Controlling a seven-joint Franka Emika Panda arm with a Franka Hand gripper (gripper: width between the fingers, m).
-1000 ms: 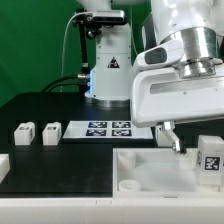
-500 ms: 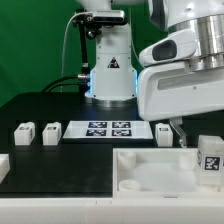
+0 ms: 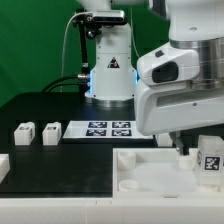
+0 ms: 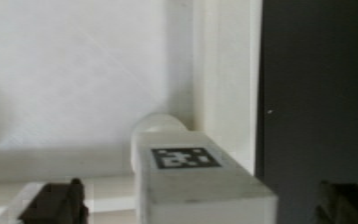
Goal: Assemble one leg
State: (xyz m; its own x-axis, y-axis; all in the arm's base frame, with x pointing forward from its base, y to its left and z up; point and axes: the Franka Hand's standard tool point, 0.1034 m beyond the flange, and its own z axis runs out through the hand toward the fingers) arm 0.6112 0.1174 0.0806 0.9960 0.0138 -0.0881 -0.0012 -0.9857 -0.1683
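Note:
The leg (image 4: pixel 190 165) is a small white block with a black-and-white tag on its face. In the wrist view it stands between my two dark fingertips (image 4: pixel 53 201), with a gap on each side. My gripper (image 4: pixel 202 205) is open around it and not touching it. In the exterior view the tagged leg (image 3: pixel 210 160) stands at the right, on the large white tray-like part (image 3: pixel 140 172). My gripper (image 3: pixel 184 150) is around it, mostly hidden by the arm's white body.
Two more small white blocks (image 3: pixel 23 131) (image 3: pixel 50 131) sit on the black table at the exterior view's left. The marker board (image 3: pixel 108 129) lies behind the tray. My own arm's base (image 3: pixel 108 75) stands at the back.
My arm has turned my gripper nearly in place. The blocks and the tray have not moved.

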